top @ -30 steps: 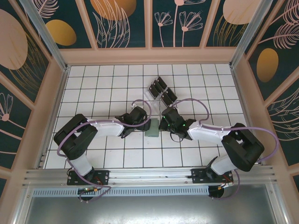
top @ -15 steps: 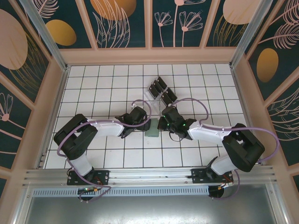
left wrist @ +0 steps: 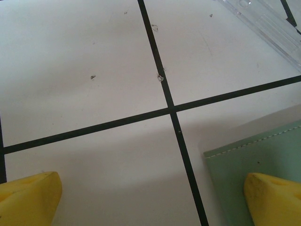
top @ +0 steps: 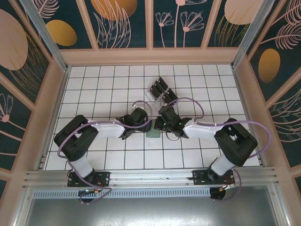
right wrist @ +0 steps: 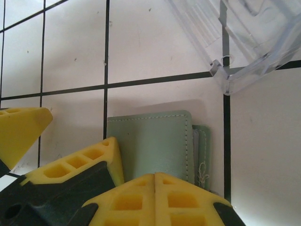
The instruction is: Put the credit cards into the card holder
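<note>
1. The left gripper (left wrist: 150, 202) has its fingers spread wide apart; one fingertip (left wrist: 273, 200) sits over the corner of the card holder (left wrist: 254, 165).
2. The right gripper (right wrist: 155, 186) has its fingers pressed together, with the card holder just ahead of its tips.
3. The credit cards (top: 161, 90) stand in the clear rack (right wrist: 244, 42), beyond both grippers.

White tiled worktop (top: 94, 89) with a black grid, clear plastic slotted rack (right wrist: 244, 52) lying askew toward its far middle, dark teal wall panels (top: 122, 23) with peach flowers around it, metal rail (top: 150, 181) along the near edge.
</note>
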